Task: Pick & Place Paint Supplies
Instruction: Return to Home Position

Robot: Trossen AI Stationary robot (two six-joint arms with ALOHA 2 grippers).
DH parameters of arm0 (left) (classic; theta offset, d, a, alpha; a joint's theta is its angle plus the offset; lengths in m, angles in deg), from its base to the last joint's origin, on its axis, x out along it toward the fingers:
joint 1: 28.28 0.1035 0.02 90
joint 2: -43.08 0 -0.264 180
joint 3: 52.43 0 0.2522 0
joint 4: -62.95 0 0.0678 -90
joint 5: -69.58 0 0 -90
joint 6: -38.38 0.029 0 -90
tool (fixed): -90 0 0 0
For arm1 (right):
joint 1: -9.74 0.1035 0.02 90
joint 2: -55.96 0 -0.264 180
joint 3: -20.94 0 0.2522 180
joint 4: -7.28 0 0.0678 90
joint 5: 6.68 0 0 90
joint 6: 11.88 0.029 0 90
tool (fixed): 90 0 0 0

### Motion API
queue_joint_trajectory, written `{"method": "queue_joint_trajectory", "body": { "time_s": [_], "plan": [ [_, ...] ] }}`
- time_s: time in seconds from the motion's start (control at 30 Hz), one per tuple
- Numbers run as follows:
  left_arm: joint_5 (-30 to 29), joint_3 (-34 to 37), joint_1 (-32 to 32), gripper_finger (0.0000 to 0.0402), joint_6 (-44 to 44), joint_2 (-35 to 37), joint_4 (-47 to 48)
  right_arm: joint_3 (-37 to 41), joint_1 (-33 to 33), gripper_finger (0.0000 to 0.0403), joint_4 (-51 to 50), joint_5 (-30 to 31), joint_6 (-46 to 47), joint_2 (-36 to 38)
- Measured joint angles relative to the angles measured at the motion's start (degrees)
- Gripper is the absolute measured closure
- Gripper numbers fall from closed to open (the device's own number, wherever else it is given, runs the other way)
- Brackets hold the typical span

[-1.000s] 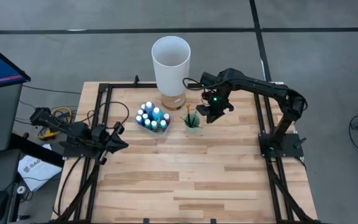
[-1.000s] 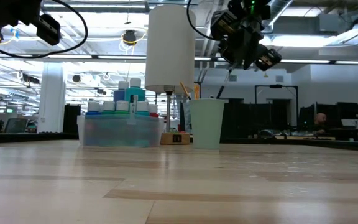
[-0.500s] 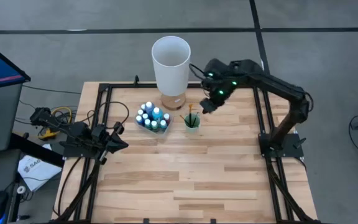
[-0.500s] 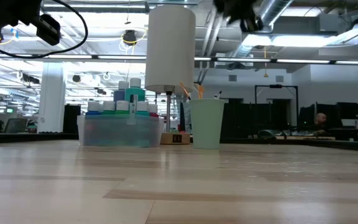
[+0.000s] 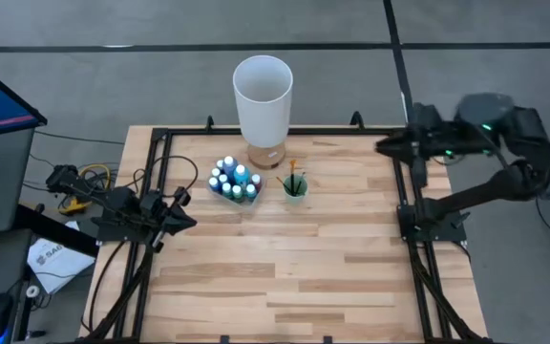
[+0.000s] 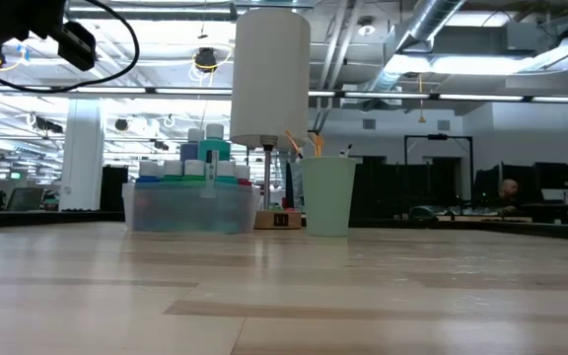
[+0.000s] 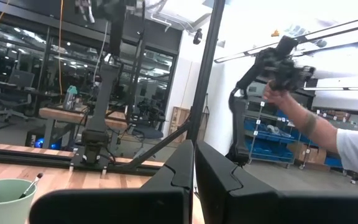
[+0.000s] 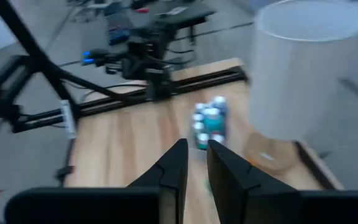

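Several white-capped paint bottles [image 5: 234,181] stand in a clear tray [image 6: 193,209] at the table's far middle. Beside it on the right, a small green cup [image 5: 295,187] holds thin brushes [image 6: 307,146], bristles up. My right gripper [image 5: 383,148] hangs high over the table's far right edge, well away from both. Its own view shows its fingers [image 8: 197,158] open by a narrow gap, nothing between them, pointing toward the bottles [image 8: 207,124]. My left gripper [image 5: 191,222] waits shut at the left edge, its fingers closed together [image 7: 194,163].
A tall white cylinder [image 5: 263,96] stands on a wooden base just behind the tray and cup. Black frame rails [image 5: 409,191] run along the left and right edges. The near half of the wooden table [image 5: 285,277] is bare. A person's arm [image 7: 303,118] shows beyond the table.
My right gripper has risen from just above the green cup and swung back toward the table's right edge, rolling as it went and leaving the low view. It carries nothing. The cup and bottles have stayed in place, but the brushes have shifted in the cup.
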Motion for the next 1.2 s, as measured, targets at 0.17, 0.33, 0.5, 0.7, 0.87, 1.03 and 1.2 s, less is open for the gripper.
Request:
{"method": "queue_joint_trajectory", "body": {
  "time_s": [0.17, 0.33, 0.5, 0.7, 0.87, 1.03, 1.2],
  "plan": [
    [0.0, 0.0, 0.0, 0.04, 0.0, 0.0, -0.2, 15.8, 6.3, 0.0349, 5.0, 13.8, 3.1, 12.6],
    [0.0, 0.0, 0.0, 0.04, 0.0, 0.0, -0.2, 37.8, 8.6, 0.0349, 21.3, 14.1, 2.3, 26.3],
    [0.0, 0.0, 0.0, 0.04, 0.0, 0.0, -0.2, 57.3, 8.8, 0.0349, 35.3, 14.3, -2.7, 37.2],
    [0.0, 0.0, 0.0, 0.04, 0.0, 0.0, -0.2, 73.4, 8.7, 0.0349, 48.2, 13.9, -6.2, 49.6],
    [0.0, 0.0, 0.0, 0.04, 0.0, 0.0, -0.2, 80.9, 8.7, 0.0349, 50.7, 13.7, -6.1, 60.5],
    [0.0, 0.0, 0.0, 0.04, 0.0, 0.0, -0.3, 85.8, 8.8, 0.0349, 52.2, 13.7, -7.1, 64.4],
    [0.0, 0.0, 0.0, 0.04, 0.0, -0.5, -0.6, 90.9, 8.8, 0.0349, 55.6, 13.6, -9.0, 62.6]
  ]
}}
